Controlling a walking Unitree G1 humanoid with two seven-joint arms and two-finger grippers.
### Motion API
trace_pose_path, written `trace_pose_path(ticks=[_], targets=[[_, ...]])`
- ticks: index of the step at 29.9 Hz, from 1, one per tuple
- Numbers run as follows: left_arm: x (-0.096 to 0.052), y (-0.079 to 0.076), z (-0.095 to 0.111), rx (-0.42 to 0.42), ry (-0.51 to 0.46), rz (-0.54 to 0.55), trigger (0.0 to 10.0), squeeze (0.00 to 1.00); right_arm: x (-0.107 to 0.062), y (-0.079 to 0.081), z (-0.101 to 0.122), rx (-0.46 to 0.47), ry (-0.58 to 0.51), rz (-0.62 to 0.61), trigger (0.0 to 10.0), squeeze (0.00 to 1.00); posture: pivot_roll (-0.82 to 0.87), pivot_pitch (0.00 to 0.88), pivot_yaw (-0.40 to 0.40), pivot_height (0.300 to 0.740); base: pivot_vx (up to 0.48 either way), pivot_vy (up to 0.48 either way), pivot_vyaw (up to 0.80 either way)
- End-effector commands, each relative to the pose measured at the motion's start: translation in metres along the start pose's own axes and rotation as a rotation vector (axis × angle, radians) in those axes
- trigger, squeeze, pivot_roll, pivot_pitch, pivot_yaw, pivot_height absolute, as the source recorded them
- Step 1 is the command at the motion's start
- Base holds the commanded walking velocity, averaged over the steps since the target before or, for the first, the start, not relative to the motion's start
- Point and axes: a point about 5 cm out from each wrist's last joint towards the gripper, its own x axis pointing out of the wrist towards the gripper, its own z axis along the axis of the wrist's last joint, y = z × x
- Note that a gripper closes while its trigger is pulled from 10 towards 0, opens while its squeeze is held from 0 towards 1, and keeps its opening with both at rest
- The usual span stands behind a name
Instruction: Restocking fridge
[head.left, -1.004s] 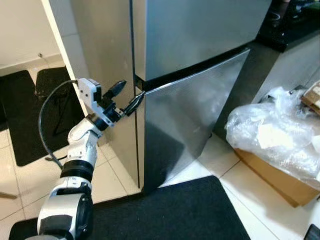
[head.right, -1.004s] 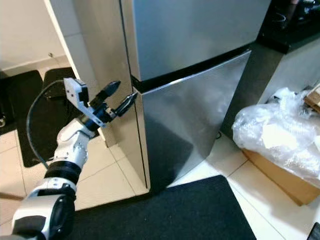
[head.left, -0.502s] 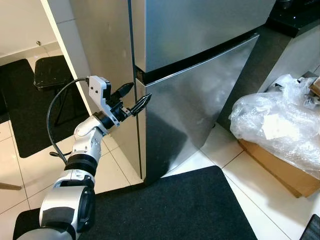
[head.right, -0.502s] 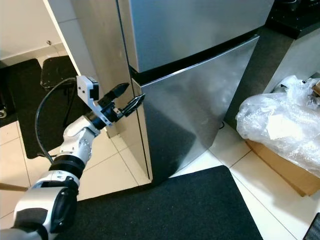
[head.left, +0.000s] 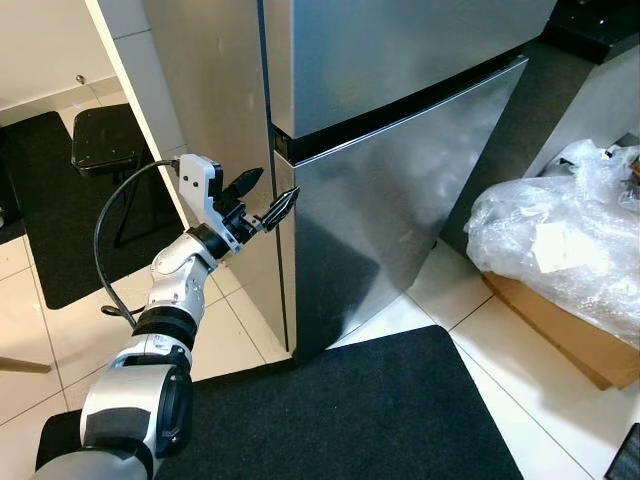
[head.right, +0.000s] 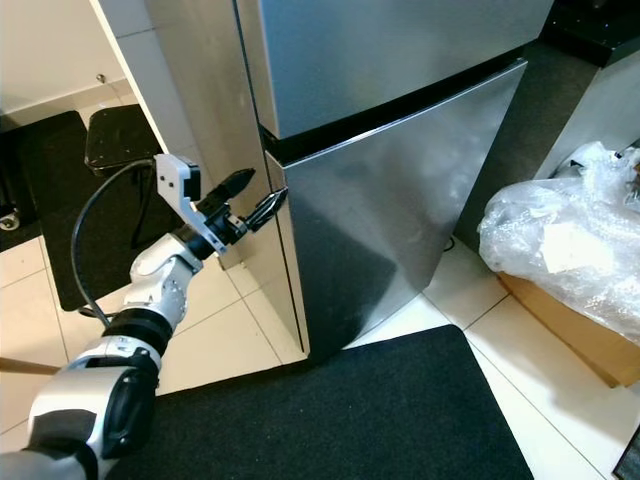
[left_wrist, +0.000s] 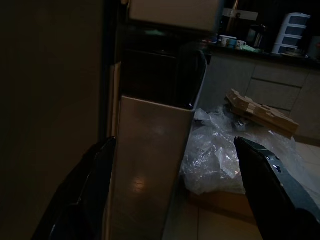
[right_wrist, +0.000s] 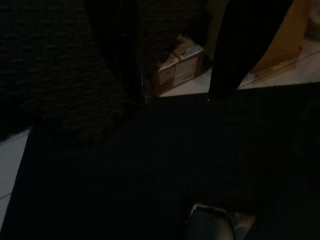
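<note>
- Right, no brand, label or writing can be read on the fridge (head.left: 400, 150) or on anything near it.
- You have the fridge straight ahead — a tall steel unit with both doors closed, a dark band between the upper door and the lower door (head.left: 400, 220).
- Your left gripper (head.left: 266, 197) is raised at the fridge's left front corner, level with the top of the lower door, fingers spread apart and gripping nothing.
- One fingertip (head.left: 285, 201) sits at the lower door's left edge; whether it touches, you cannot tell. The other points at the fridge's side wall.
- In the left wrist view the door's edge (left_wrist: 150, 165) stands between the two black fingers.
- To the fridge's right, a heap of clear plastic wrap (head.left: 560, 250) lies on a cardboard box (head.left: 560, 345) on the tiled floor.
- A black mat (head.left: 340, 420) lies before the fridge; a black stool (head.left: 105, 140) stands to its left.
- The right wrist view is very dark — you can make out dark matting and a small carton (right_wrist: 180, 65); the right gripper's (right_wrist: 175, 92) fingers hang well apart.
</note>
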Motion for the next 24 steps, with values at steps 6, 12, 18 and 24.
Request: trace_pose_path(ticks=[6, 12, 18, 24], targets=[[0.005, -0.004, -0.006, -0.008, 0.025, 0.008, 10.0, 0.0, -0.002, 0.001, -0.017, 0.033, 0.028, -0.003, 10.0, 0.0, -0.07, 0.212, 0.049, 0.74, 0.0, 0.0, 0.0], [0.009, -0.005, -0.006, -0.01, 0.032, 0.008, 10.0, 0.0, -0.002, 0.001, -0.019, 0.034, 0.032, -0.003, 10.0, 0.0, -0.08, 0.215, 0.052, 0.74, 0.0, 0.0, 0.0], [0.013, -0.005, -0.004, 0.005, 0.036, 0.02, 10.0, 0.0, -0.002, 0.0, -0.017, 0.035, 0.022, -0.005, 10.0, 0.0, -0.08, 0.214, 0.054, 0.74, 0.0, 0.0, 0.0], [0.014, -0.003, -0.004, 0.02, 0.042, 0.049, 10.0, 0.0, -0.002, -0.001, -0.017, 0.036, 0.017, -0.006, 10.0, 0.0, -0.08, 0.216, 0.054, 0.74, 0.0, 0.0, 0.0]])
